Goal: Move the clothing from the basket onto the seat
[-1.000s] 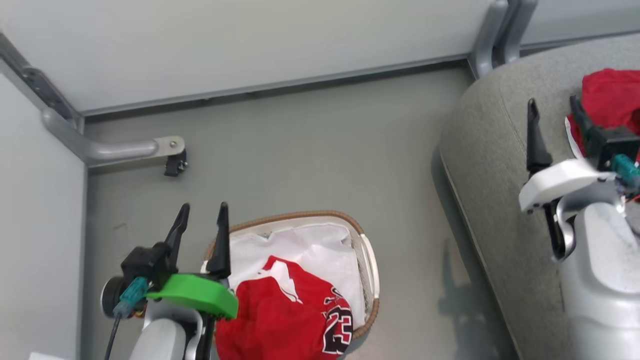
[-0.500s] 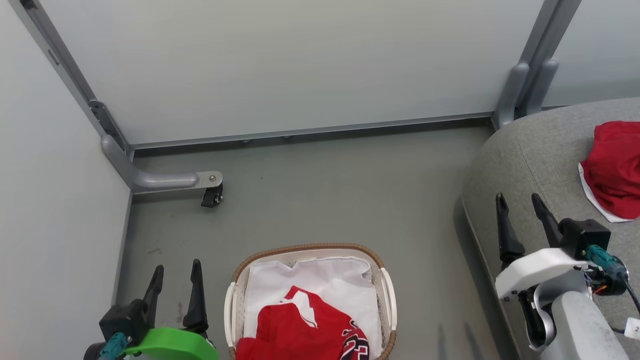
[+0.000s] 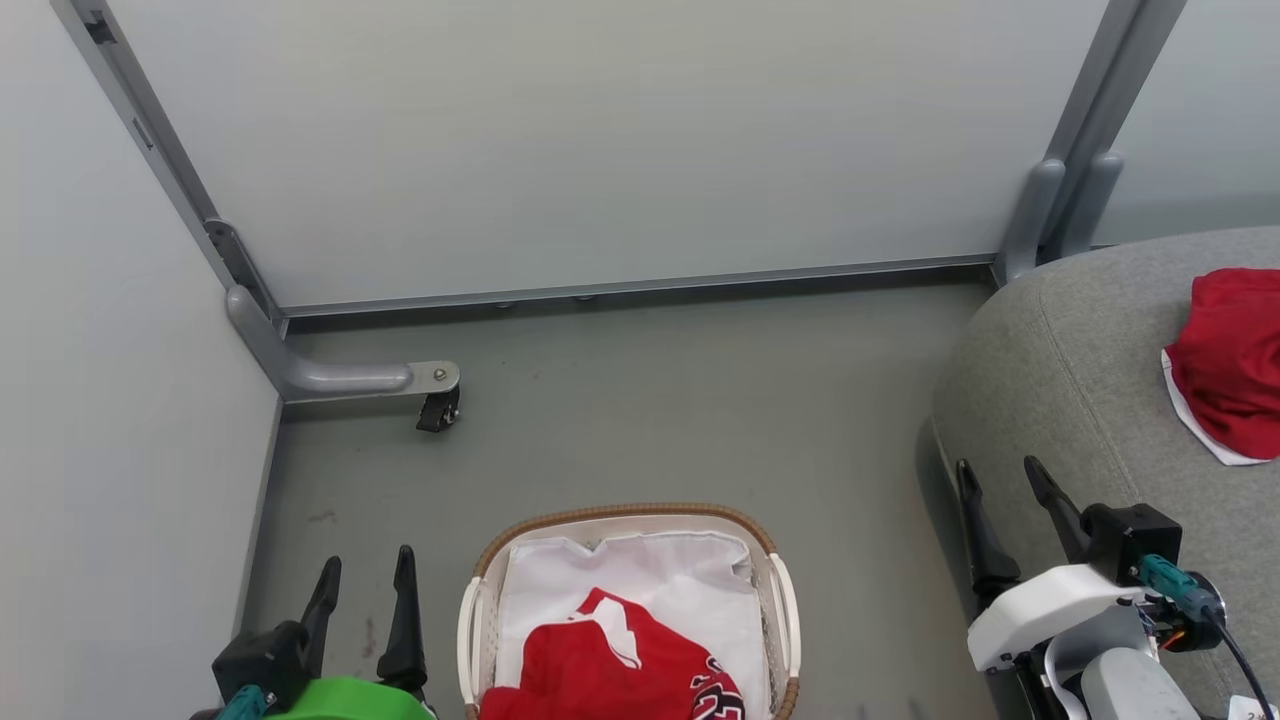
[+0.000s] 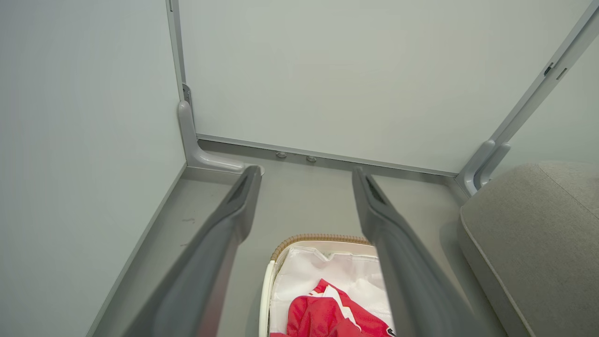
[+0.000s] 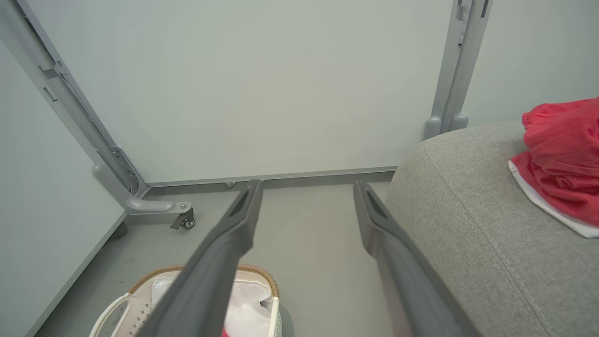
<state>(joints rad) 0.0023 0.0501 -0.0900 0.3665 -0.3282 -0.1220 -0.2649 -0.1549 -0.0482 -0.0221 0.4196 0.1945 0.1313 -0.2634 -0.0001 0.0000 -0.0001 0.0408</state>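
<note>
From my head, a crumpled red garment [image 3: 1235, 360] with white trim lies on the big grey fabric sofa seat [image 3: 1060, 400]: one piece done. The red jersey [image 3: 610, 665] with its black-and-white number sits in the small oval white plastic basket [image 3: 620, 511] with a brown woven rim, left to move. My left gripper [image 3: 368, 560] and right gripper [image 3: 996, 465] stand spread, empty. My left wrist looks down on jersey and basket. My right wrist sees the garment resting on the seat.

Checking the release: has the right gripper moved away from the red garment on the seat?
Yes. The right gripper has drawn back from the red garment, toward the seat edge.
</note>
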